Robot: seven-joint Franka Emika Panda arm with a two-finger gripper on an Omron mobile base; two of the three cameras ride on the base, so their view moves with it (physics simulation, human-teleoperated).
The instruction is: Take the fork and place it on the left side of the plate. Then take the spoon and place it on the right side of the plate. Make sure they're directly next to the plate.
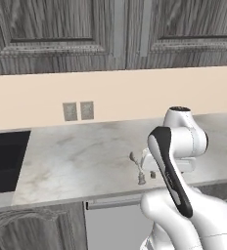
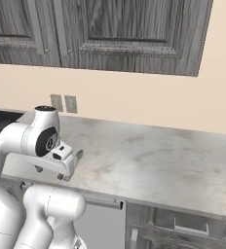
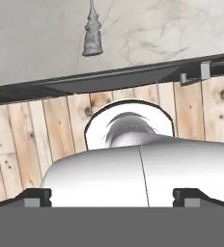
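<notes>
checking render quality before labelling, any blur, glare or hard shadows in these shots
Left base view: flat even light, soft-edged, no glare on the counter. Right base view: the same, only faint shade under the arm. Hand view: sharp, small grey object on the counter crisp, fingertips dark.

Two rear cameras, left and right of the arm, look down on the same marble tabletop (image 1: 86,151); the hand camera looks along its front edge.

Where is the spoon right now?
In the left base view the spoon lies on the marble counter near its front edge, just left of the robot's arm and well right of the dark sink.
</notes>
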